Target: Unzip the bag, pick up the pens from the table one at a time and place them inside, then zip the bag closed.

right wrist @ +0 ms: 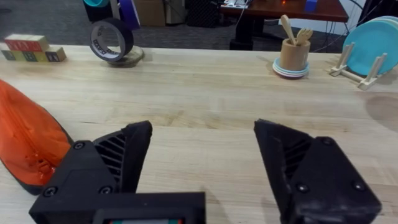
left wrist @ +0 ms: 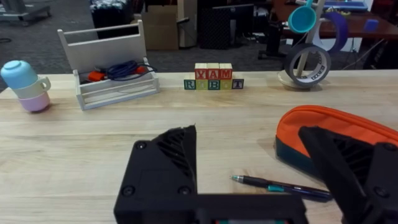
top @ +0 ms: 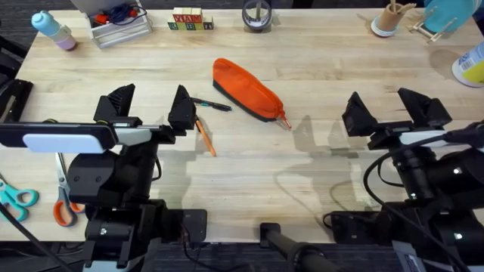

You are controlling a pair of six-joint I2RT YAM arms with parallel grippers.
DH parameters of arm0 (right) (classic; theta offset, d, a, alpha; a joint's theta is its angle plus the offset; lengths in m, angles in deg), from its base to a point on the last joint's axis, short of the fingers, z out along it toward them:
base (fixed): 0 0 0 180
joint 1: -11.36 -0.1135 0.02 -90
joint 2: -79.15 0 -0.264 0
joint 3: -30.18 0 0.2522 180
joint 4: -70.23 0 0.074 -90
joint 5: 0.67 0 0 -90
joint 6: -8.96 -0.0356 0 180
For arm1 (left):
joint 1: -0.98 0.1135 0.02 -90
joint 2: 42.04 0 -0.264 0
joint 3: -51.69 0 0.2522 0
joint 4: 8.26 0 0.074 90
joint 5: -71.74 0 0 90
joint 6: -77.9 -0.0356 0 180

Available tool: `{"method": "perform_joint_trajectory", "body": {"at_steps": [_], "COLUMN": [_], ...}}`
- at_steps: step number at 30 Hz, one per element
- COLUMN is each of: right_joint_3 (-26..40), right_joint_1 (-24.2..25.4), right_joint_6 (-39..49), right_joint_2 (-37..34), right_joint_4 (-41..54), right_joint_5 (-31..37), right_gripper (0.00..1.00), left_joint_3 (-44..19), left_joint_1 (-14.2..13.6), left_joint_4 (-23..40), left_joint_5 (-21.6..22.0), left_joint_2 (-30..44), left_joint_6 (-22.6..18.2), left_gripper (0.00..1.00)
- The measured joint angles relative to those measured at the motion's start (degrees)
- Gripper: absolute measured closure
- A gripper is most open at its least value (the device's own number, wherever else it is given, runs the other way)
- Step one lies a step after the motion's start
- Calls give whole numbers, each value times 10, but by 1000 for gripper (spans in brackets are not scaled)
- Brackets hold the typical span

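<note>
The orange bag (top: 246, 88) lies slantwise at mid-table, its dark base edge toward me and its pull tab (top: 284, 122) at the near right end. It looks zipped. A black pen (top: 212, 104) lies just left of it, and an orange pen (top: 206, 137) lies a little nearer. My left gripper (top: 151, 106) is open, raised over the table, left of both pens. My right gripper (top: 386, 109) is open too, right of the bag. The left wrist view shows the bag (left wrist: 336, 127) and the black pen (left wrist: 280, 186) ahead. The right wrist view shows the bag's end (right wrist: 25, 140).
Orange-handled scissors (top: 64, 204) and teal-handled scissors (top: 15, 198) lie at the near left edge. Along the far edge stand a cup stack (top: 53, 30), a white caddy (top: 117, 23), letter blocks (top: 189, 20), a tape roll (top: 257, 15), a utensil cup (top: 387, 21) and a plate rack (top: 446, 15).
</note>
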Motion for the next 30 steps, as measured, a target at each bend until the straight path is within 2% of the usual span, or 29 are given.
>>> {"method": "perform_joint_trajectory", "body": {"at_steps": [24, 30], "right_joint_3": [1, 19], "right_joint_1": [0, 0], "right_joint_6": [-3, -16], "right_joint_2": [0, 0], "right_joint_4": [0, 2], "right_joint_5": [0, -5], "right_gripper": [5, 4], "left_joint_3": [0, -14], "left_joint_1": [0, 0], "left_joint_4": [-15, 3], "left_joint_5": [0, 0], "left_joint_2": [0, 0], "left_joint_6": [0, 0], "left_gripper": [8, 8]}}
